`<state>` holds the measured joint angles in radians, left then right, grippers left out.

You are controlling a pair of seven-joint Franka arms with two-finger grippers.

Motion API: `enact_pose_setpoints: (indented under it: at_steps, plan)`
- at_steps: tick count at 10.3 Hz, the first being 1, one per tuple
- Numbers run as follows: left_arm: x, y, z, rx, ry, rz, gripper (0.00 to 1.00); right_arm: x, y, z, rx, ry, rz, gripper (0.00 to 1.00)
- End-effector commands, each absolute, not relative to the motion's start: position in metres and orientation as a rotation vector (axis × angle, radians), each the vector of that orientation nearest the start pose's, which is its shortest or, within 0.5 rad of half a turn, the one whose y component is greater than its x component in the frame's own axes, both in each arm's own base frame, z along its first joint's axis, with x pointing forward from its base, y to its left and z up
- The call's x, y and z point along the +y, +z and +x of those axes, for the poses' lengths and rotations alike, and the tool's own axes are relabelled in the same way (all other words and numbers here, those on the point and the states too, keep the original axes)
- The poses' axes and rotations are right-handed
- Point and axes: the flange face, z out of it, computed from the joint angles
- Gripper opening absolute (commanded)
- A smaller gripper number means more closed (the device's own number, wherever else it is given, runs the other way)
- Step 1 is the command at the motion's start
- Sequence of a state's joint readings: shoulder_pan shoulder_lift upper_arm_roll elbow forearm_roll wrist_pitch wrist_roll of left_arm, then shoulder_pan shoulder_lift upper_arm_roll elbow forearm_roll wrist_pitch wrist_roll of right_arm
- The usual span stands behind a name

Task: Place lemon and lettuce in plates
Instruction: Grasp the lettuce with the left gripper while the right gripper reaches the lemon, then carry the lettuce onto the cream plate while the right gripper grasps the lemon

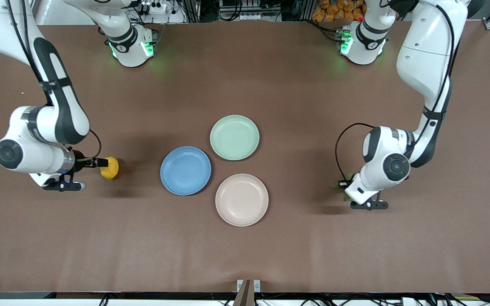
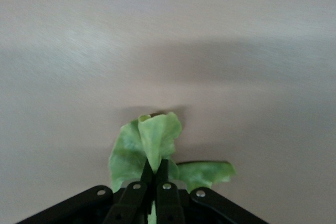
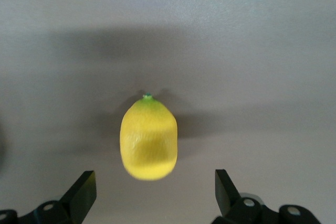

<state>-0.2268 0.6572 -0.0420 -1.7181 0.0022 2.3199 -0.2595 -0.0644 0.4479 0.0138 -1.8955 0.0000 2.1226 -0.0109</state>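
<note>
The yellow lemon (image 1: 109, 168) lies on the brown table toward the right arm's end. My right gripper (image 1: 98, 163) is above the table near it and open. In the right wrist view the lemon (image 3: 148, 140) sits just ahead of the gap between the open fingertips (image 3: 84, 187), untouched. My left gripper (image 1: 343, 184) is low over the table toward the left arm's end, shut on the lettuce (image 2: 157, 135). Only a green sliver of the lettuce (image 1: 337, 186) shows in the front view. The blue plate (image 1: 185, 170) and the beige-white plate (image 1: 241, 199) are empty at mid-table.
A pale green plate (image 1: 234, 137), also empty, sits farther from the front camera than the other two plates and is close to them. Bare brown table lies between each gripper and the plates.
</note>
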Motion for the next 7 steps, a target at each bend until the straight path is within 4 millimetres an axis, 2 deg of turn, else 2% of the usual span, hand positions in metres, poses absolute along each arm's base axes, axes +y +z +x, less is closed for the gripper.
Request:
enact_pose_setpoints:
  at_steps: [1,3,4,5,6,7]
  plan:
    - [-0.244,0.276,0.623,-0.081,0.064,-3.15,0.0,-0.031,0.222,0.604,0.104,0.347,-3.081,1.0]
    - [-0.313,0.315,0.616,-0.12,-0.039,-3.184,0.0,-0.033,0.202,0.602,0.109,0.37,-3.076,1.0]
    - [-0.341,0.333,0.617,-0.142,-0.096,-3.21,0.0,-0.031,0.194,0.601,0.126,0.385,-3.06,1.0]
    - [-0.353,0.333,0.628,-0.215,-0.125,-3.231,0.0,-0.03,0.189,0.6,0.155,0.391,-3.027,1.0]
    - [-0.378,0.336,0.637,-0.223,-0.178,-3.267,0.0,-0.028,0.186,0.599,0.153,0.399,-3.022,1.0]
    - [-0.391,0.335,0.646,-0.242,-0.257,-3.321,0.0,-0.028,0.185,0.598,0.151,0.402,-3.022,0.75]
